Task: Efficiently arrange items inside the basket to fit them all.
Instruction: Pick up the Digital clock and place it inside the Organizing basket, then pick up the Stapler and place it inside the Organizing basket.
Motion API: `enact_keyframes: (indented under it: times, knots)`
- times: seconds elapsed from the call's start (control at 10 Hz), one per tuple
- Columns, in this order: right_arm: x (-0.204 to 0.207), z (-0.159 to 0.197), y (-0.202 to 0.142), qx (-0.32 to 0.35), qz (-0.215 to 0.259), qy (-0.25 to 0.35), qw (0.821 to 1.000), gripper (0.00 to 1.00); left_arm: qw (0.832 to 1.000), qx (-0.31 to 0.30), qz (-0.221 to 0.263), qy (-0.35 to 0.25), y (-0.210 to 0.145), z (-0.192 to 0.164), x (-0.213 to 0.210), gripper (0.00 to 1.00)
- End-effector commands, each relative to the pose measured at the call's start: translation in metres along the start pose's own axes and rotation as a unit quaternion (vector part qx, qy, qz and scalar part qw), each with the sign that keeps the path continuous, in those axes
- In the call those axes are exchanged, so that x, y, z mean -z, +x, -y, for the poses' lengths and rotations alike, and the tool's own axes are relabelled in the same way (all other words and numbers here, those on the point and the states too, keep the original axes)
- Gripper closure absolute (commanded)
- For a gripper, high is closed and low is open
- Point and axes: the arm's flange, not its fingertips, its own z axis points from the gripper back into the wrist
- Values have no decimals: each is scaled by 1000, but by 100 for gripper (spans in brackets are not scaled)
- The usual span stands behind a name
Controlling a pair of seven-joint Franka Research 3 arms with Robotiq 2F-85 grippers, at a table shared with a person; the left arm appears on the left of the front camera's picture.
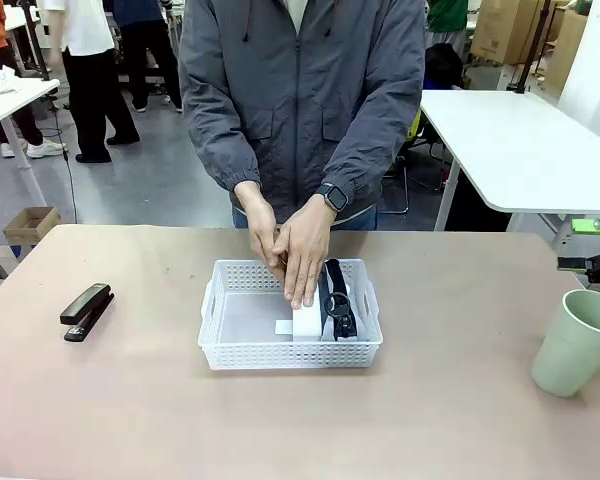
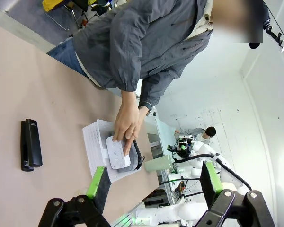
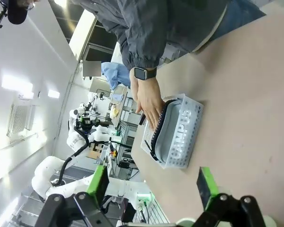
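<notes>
The white lattice basket [image 1: 290, 355] sits mid-table. Inside it the person's hands [image 1: 298, 250] press on a small white box [image 1: 306, 322], with the grey pouch and its black strap [image 1: 338, 300] standing on edge against the basket's right wall. A black stapler [image 1: 87, 311] lies on the table to the left, and a pale green cup [image 1: 577, 342] stands far right. My left gripper [image 2: 154, 182] is open and empty, well back from the stapler [image 2: 30, 144] and basket [image 2: 91, 142]. My right gripper [image 3: 151, 182] is open and empty, facing the basket [image 3: 196, 111] and pouch [image 3: 175, 137].
The person stands at the far edge, forearms reaching over the table. Bare tabletop surrounds the basket on all sides. At the picture's right edge, behind the cup, black and green parts of my right gripper [image 1: 580, 248] show. Another white table stands behind on the right.
</notes>
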Motion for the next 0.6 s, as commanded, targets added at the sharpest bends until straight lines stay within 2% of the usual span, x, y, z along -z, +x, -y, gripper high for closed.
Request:
enact_keyframes:
  times: [0.0,0.5]
  knots:
    - [-1,-3,0,9,7,-8,1000,0,1000,7,5,-9,1,2,1,0]
    - [-1,-3,0,9,7,-8,1000,0,1000,7,5,-9,1,2,1,0]
